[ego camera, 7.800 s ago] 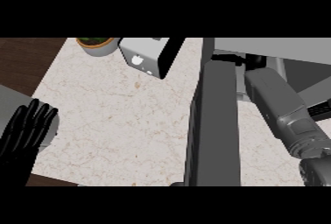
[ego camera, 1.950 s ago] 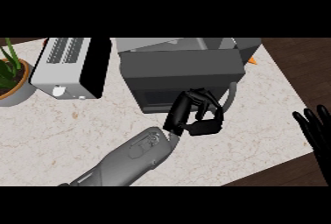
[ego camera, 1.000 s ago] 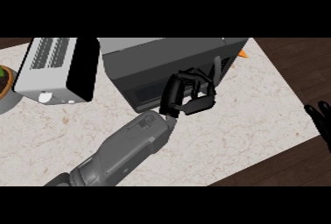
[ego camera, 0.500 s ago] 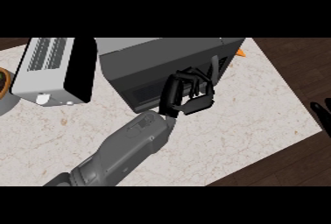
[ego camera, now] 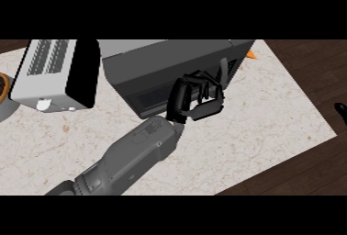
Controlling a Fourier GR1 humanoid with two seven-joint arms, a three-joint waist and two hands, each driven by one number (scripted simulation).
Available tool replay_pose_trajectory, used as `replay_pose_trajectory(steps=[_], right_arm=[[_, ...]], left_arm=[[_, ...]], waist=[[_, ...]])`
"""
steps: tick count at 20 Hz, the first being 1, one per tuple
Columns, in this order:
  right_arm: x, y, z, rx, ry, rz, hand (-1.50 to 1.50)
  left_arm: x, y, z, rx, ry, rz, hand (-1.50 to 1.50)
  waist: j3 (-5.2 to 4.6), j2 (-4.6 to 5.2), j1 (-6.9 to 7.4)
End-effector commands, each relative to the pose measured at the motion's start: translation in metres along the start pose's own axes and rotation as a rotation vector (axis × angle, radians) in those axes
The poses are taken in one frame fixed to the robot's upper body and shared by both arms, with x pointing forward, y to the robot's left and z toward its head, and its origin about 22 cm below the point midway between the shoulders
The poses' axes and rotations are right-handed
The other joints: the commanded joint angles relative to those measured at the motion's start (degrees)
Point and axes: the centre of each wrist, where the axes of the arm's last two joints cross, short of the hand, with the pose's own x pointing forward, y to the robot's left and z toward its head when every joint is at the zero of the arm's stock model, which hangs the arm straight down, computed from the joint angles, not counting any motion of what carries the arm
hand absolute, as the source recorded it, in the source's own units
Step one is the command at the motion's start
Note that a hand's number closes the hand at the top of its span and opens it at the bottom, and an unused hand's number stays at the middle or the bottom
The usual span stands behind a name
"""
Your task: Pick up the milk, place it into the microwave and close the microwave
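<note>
One robot hand, the left robot hand [ego camera: 198,97], lies against the dark front of the microwave [ego camera: 169,69], fingers curled and grasping nothing visible. That door looks closed or nearly so; its long side runs left to right, directly ahead of this hand. No milk shows anywhere, so it is presumably inside. Only a sliver of the right robot hand [ego camera: 341,110] shows at the right edge, well off the counter [ego camera: 271,119]; I cannot tell its state.

I see a white slotted toaster [ego camera: 51,75] on the speckled marble counter [ego camera: 257,124]. Near the left edge stands a grey round pot [ego camera: 5,98]. A small orange thing [ego camera: 251,54] shows at the top.
</note>
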Motion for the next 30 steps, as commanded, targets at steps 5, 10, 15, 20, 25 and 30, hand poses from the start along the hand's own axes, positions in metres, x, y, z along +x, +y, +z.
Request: replay_pose_trajectory(steps=[5,10,15,20,25,30], right_arm=[[0.008,-0.006,-0.003,-0.007,-0.01,-0.005,-1.5],[0.01,-0.005,-0.008,0.044,-0.006,-0.028,-1.5],[0.01,-0.002,-0.009,0.089,0.008,-0.064,-1.5],[0.015,-0.004,-0.014,0.108,-0.001,-0.067,-1.5],[0.017,-0.006,-0.014,0.12,0.011,-0.078,-1.5],[0.023,-0.009,-0.017,0.138,0.015,-0.066,-1.5]], left_arm=[[0.003,0.006,-0.018,0.026,0.01,-0.01,1.5],[0.004,0.005,-0.019,0.023,0.0,-0.002,1.5],[0.005,0.004,-0.022,0.014,-0.007,-0.008,1.5],[0.0,0.005,-0.018,0.022,0.0,-0.005,1.5],[0.0,0.005,-0.018,0.026,-0.013,-0.005,1.5],[0.001,0.005,-0.019,0.043,-0.024,-0.004,1.5]], waist=[[0.04,0.85,-1.2],[0.05,0.92,-0.25],[0.13,0.78,-0.18],[0.08,1.07,-0.12],[0.11,1.1,-0.84],[0.04,0.87,-1.07]])
